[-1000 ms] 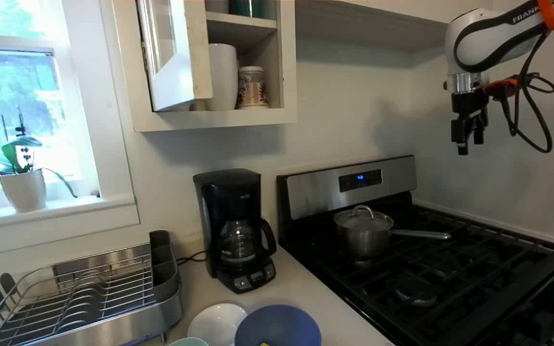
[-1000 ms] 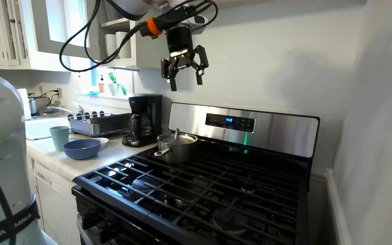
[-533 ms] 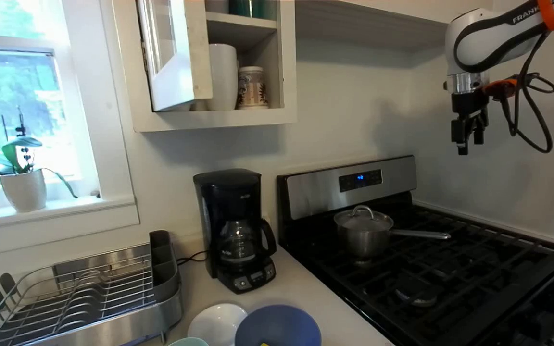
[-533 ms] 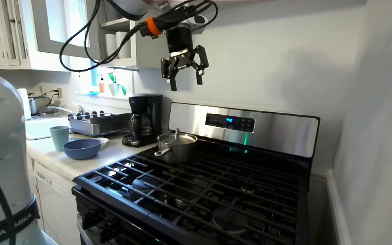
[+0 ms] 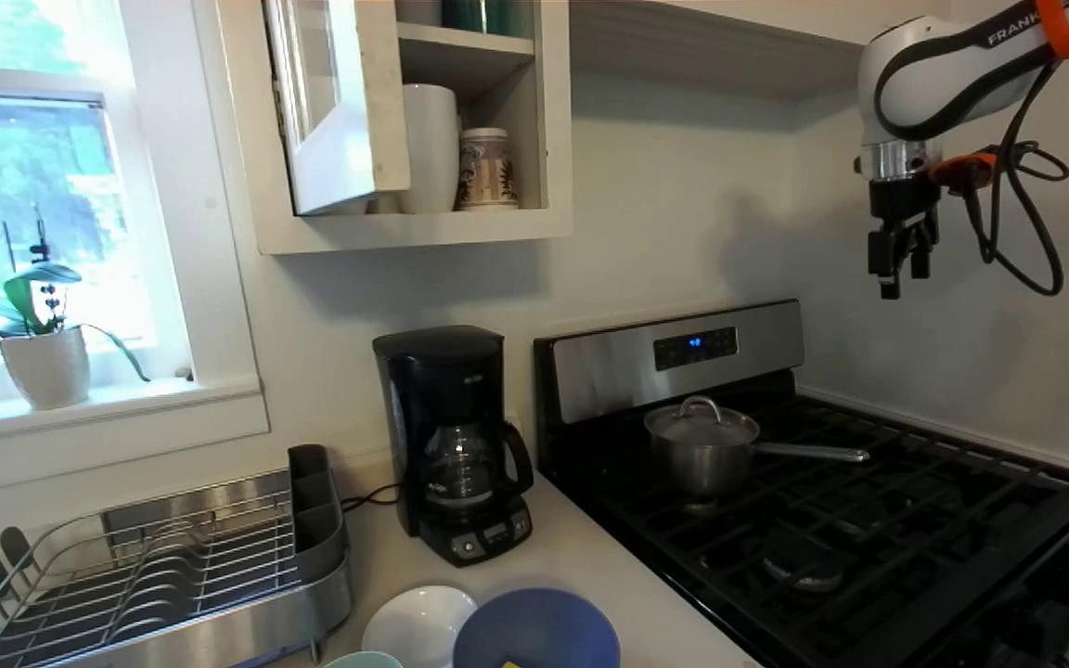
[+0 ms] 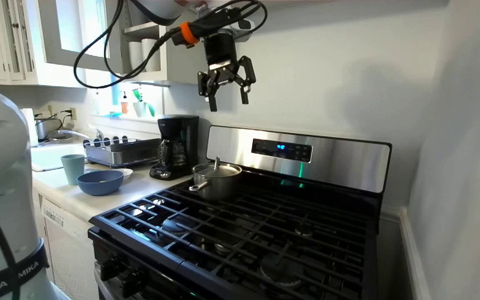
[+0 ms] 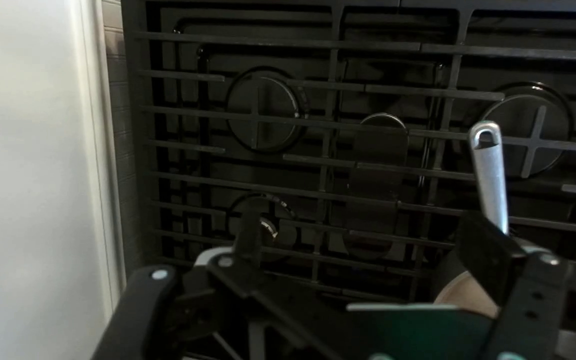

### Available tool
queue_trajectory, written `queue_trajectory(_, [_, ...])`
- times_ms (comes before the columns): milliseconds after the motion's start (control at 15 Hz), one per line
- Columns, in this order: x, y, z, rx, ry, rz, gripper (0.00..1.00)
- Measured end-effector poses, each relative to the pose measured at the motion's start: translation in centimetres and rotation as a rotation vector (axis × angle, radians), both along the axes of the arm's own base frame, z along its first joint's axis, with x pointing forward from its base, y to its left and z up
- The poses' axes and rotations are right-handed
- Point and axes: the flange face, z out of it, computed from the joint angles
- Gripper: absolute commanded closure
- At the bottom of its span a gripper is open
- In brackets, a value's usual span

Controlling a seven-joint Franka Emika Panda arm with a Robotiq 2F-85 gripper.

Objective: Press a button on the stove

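The stove [image 6: 240, 227] is seen in both exterior views, set before the wall [image 6: 315, 75], with its steel back panel [image 6: 344, 162] raised along the rear edge. The pincer [image 6: 228, 105] is held in the air, pointed downward, higher than the back panel and well apart from the stove. Its fingers [image 6: 212, 103] are spread, with the wall seen through the gap. In the wrist view the black grates [image 7: 255, 118] are faced by the fingers, so the stove is placed beneath the pincer. In an exterior view the display [image 6: 281, 150] is seen below and to the right of the fingers; it is lit in blue, too blurred to be read. The depth between fingers and back panel cannot be judged.

A lidded saucepan [image 6: 223, 185] is carried on the rear grates, at the end next to the coffee maker [image 6: 181, 133]. In the wrist view its handle [image 7: 490, 170] is partly hidden by a finger. The coffee maker is placed on the surface [image 6: 140, 188] just beside the stove; a blue bowl [image 6: 100, 183], a pale green cup [image 6: 73, 168] and a dish rack [image 6: 117, 157] are noted on the same surface.
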Motion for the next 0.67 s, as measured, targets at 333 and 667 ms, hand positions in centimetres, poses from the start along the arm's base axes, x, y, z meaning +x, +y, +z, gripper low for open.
queue_trajectory(333, [3.4,-2.7,-1.5,0.045,-0.092,0.044,0.0])
queue_trajectory(667, [8.1,-5.4,-4.8,0.14,-0.147,0.112,0.0])
